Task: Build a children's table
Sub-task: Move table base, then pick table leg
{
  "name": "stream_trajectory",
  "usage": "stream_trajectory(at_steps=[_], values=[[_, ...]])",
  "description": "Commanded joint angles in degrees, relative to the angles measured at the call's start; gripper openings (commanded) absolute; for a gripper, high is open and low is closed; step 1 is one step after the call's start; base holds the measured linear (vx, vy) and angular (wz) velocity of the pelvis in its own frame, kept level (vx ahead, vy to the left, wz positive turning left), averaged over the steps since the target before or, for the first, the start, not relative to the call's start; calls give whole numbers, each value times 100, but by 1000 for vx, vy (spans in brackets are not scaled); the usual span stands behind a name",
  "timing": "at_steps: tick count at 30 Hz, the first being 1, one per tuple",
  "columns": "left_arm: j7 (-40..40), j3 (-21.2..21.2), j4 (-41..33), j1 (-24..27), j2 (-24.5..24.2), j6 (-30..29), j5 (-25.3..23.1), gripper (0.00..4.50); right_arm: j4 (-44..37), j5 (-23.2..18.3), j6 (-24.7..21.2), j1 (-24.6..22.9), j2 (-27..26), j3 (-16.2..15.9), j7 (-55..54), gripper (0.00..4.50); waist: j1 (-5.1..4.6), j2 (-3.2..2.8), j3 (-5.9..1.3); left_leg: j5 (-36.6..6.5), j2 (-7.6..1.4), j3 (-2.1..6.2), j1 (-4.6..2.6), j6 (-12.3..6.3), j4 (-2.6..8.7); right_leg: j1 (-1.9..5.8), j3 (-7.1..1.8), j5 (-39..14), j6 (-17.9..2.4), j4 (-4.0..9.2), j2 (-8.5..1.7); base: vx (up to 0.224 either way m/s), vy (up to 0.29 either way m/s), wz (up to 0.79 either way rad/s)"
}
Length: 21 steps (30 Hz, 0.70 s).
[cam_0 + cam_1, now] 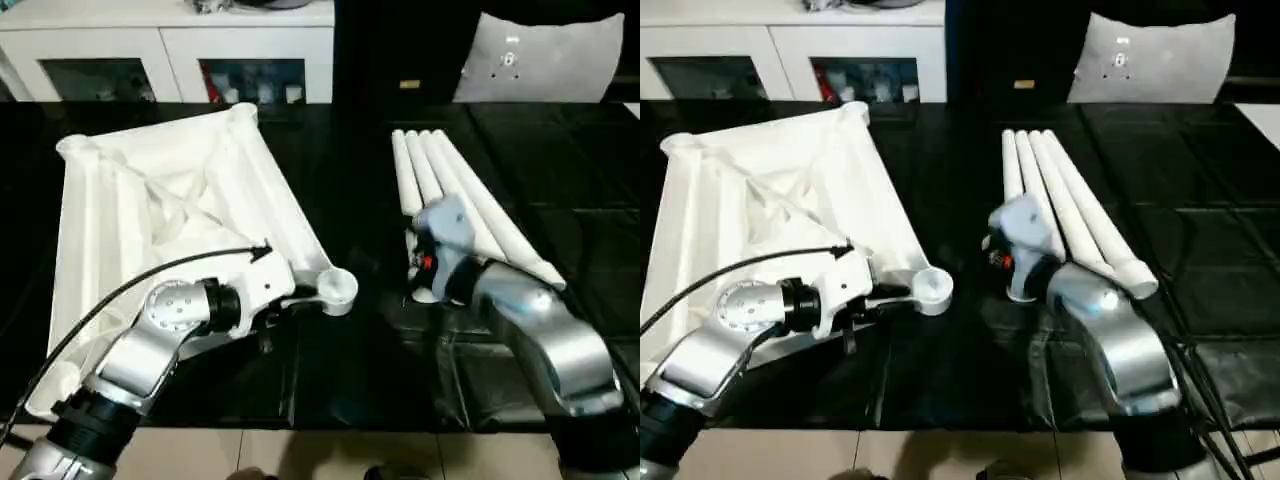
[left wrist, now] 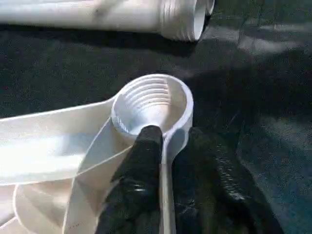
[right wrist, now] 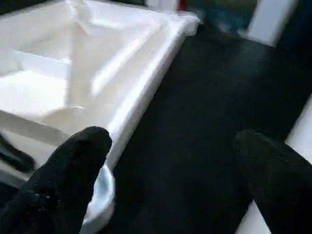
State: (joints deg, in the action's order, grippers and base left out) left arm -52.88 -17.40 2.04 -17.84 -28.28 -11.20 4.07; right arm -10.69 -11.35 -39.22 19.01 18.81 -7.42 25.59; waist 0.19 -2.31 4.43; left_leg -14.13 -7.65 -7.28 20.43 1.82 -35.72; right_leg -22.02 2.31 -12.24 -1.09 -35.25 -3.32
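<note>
The white table top [image 1: 170,200] lies upside down on the black mat, ribbed underside up. Its near corner socket [image 1: 338,286] points toward the middle. My left gripper [image 2: 175,141] is shut on the top's rim just behind that threaded socket [image 2: 153,100], one finger inside the rim and one outside. Several white tubular legs [image 1: 450,190] lie side by side to the right. My right gripper [image 3: 175,151] hangs open over their near ends [image 1: 425,275], nothing between its fingers [image 3: 73,170]. The table top [image 3: 97,63] lies across from it.
A white cabinet [image 1: 160,50] with glass doors stands at the back. A grey cushion [image 1: 545,55] leans at the back right. The black mat [image 1: 350,370] ends at pale floor tiles [image 1: 300,455] in front. A black cable [image 1: 120,290] runs along my left forearm.
</note>
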Motion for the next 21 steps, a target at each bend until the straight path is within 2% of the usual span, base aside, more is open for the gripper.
stream_trajectory(at_steps=[1, 3, 4, 5, 6, 7, 8, 9, 10, 11, 12, 14, 16, 17, 20, 21], values=[[-15, 185, -428, 59, -86, -258, 154, 138, 238, 137, -810, 422, -233, 197, -508, 450, -35, 1, -338, 424, -437, 103, 0, -443, 449, 312, -310, 329, -1720, 259, -488, 0, 0, 0], [32, 324, -856, 186, -192, -536, 264, 156, 648, 215, -1079, 881, -495, 342, -932, 450, -71, -11, -343, 432, -431, 101, -3, -314, 446, 310, -304, 360, -1758, 262, -488, 0, 0, 0], [28, 337, -914, 210, -212, -585, 286, 162, 707, 243, -1085, 923, -507, 337, -967, 450, -81, -6, -326, 390, -427, 94, 15, -310, 452, 306, -303, 344, -1752, 271, -477, 0, 0, 0], [2, 406, -1246, 352, -325, -876, 420, 171, 1052, 412, -1115, 1160, -579, 296, -1184, 450, -75, -11, -314, 251, -429, 78, 8, -241, 458, 306, -306, 262, -1752, 267, -482, 0, 0, 0], [1, 433, -1454, 426, -389, -1027, 484, 181, 1231, 516, -1150, 1273, -622, 283, -1349, 450, -82, 32, -289, 149, -417, 70, 18, -187, 481, 299, -301, 110, -1712, 295, -462, 0, 0, 0], [1, 433, -1454, 426, -389, -1027, 484, 181, 1231, 516, -1150, 1273, -622, 283, -1349, 450, -79, 16, -291, 104, -419, 66, 15, -145, 477, 303, -310, 57, -1707, 282, -472, 0, 0, 0], [2, 448, -1573, 465, -424, -1109, 518, 205, 1328, 574, -1173, 1336, -649, 280, -1446, 450, -67, 7, -275, 31, -411, 50, 10, -106, 486, 301, -315, -77, -1649, 317, -460, 0, 0, 0], [33, 476, -1689, 496, -436, -1198, 550, 213, 1439, 615, -1185, 1407, -688, 320, -1567, 450, -52, -9, -291, 75, -415, 47, -2, -76, 480, 303, -322, 4, -1643, 299, -461, 0, 0, 0], [49, 492, -1747, 511, -438, -1245, 566, 219, 1493, 635, -1199, 1445, -711, 344, -1629, 450, -49, 28, -293, 126, -422, 45, -2, -63, 486, 298, -324, 73, -1644, 293, -460, 0, 0, 0], [72, 519, -1835, 533, -440, -1325, 587, 228, 1564, 666, -1251, 1507, -750, 386, -1722, 450, -40, 6, -299, 199, -416, 48, -1, -58, 480, 302, -322, 202, -1663, 274, -451, 0, 0, 0], [72, 519, -1835, 533, -440, -1325, 587, 228, 1564, 666, -1251, 1507, -750, 386, -1722, 450, -24, 9, -301, 286, -411, 51, 8, -74, 476, 308, -318, 333, -1649, 270, -444, 0, 0, 0], [139, 554, -1996, 608, -450, -1498, 562, 257, 1776, 690, -1398, 1672, -793, 471, -1848, 450, -20, 20, -302, 356, -400, 42, 17, -92, 469, 312, -320, 442, -1653, 254, -442, 0, 0, 0], [205, 546, -2130, 666, -486, -1645, 564, 272, 2048, 694, -1303, 1809, -875, 619, -2026, 450, -18, 22, -290, 293, -401, 39, 19, -92, 472, 299, -324, 384, -1657, 253, -445, 0, 0, 0], [252, 539, -2176, 676, -484, -1680, 565, 272, 2184, 679, -1395, 1884, -923, 697, -2084, 450, -3, 5, -283, 268, -398, 37, 20, -66, 471, 292, -325, 322, -1642, 260, -446, 0, 0, 0], [315, 523, -2219, 680, -482, -1713, 553, 294, 2335, 653, -1552, 1979, -961, 751, -2109, 450, -8, 17, -269, 142, -395, 32, 25, -17, 478, 298, -325, 207, -1642, 270, -433, 0, 0, 0], [315, 492, -2229, 682, -497, -1749, 551, 308, 2476, 641, -1803, 2082, -965, 715, -2070, 450, -8, 9, -270, 136, -387, 30, 22, -6, 475, 295, -322, 210, -1639, 271, -422, 0, 0, 0]])
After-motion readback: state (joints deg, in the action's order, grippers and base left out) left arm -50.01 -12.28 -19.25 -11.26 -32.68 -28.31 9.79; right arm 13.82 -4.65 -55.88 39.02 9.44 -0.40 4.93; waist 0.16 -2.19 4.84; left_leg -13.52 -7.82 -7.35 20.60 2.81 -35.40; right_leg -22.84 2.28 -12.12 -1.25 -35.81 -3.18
